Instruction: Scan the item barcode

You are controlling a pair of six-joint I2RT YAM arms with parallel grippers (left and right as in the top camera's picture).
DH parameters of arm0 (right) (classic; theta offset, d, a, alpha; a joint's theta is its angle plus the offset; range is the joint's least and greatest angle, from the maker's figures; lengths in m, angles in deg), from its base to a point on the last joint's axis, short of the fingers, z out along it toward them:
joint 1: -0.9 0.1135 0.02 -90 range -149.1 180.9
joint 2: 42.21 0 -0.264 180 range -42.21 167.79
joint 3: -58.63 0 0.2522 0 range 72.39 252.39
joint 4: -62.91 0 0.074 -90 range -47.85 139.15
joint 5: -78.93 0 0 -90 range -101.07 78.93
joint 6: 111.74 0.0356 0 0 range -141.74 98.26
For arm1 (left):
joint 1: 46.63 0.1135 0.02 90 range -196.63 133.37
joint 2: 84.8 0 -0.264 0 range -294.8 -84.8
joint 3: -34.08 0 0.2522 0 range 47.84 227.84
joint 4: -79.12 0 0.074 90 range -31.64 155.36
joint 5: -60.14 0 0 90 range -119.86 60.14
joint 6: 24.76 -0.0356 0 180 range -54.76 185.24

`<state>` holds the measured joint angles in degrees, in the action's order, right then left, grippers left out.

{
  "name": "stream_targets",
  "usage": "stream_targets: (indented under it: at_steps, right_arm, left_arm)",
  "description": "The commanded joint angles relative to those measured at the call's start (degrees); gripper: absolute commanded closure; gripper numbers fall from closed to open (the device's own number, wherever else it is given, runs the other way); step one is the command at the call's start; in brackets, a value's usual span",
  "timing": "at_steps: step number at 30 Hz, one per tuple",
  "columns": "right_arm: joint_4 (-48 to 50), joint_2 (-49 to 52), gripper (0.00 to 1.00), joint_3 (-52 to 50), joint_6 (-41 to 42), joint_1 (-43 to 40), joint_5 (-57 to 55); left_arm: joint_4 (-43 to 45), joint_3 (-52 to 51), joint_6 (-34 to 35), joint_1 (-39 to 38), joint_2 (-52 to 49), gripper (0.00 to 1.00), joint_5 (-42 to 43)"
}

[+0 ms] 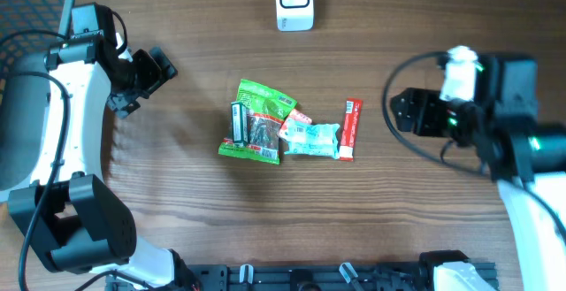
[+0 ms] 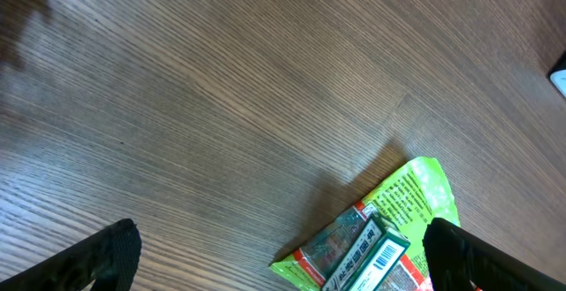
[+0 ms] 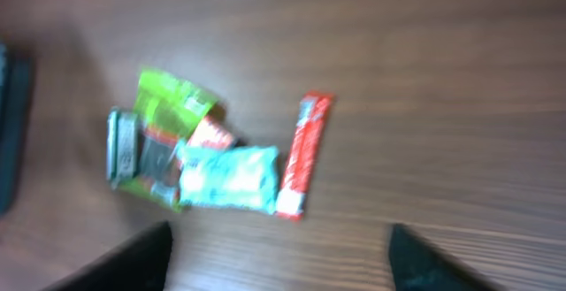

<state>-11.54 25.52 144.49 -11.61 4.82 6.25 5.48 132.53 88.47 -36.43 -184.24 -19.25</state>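
**Though both arms hang over the table, nothing is picked up or scanned yet**

While the task asks for one barcode to be read, every item lies loose on the table [image 1: 177, 194], so the work looks barely begun. The left gripper [image 1: 149, 80] hangs with its fingers [image 2: 106, 256] spread wide and nothing between them. From its wrist view, the green packet [image 2: 398, 211] lies just beside one finger, low and to one side rather than between the two. A slim pack [image 2: 367, 254] resting on that packet shows a printed barcode [image 2: 386, 254] facing up.

The right gripper [image 1: 398, 112] also stands with its fingers [image 3: 133, 260] apart and empty, though its view is blurred. Ahead of it lie the red stick [image 1: 350, 129], closest, then the pale teal packet [image 1: 311, 139] touching the stick, with the green packet beyond.

The white scanner [image 1: 294, 1] sits well apart from the heap, off to one side of each gripper.

What remains, by my judgement, is everything: choosing an item, closing on it, lifting it clear of its neighbours, and turning its code toward the scanner.
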Motion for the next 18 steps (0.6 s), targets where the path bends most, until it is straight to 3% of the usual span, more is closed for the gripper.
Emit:
stream_targets:
  at_steps: [1,3,6,18]
  right_arm:
    - [-0.74,6.45,0.46,1.27,-3.41,2.62,9.73]
    - [-1.01,10.60,0.44,1.11,-5.88,6.21,9.70]
    - [-0.85,16.59,0.33,0.42,-9.35,10.71,9.22]
    - [7.06,37.57,0.36,-0.09,-14.34,14.19,6.43]
  left_arm:
    - [0.11,-0.26,-0.48,0.04,-0.48,0.00,0.46]
    - [0.11,-0.26,-0.48,0.04,-0.48,0.00,0.46]
    - [0.11,-0.26,-0.48,0.04,-0.48,0.00,0.48]
    - [0.11,-0.26,-0.48,0.04,-0.48,0.00,0.46]
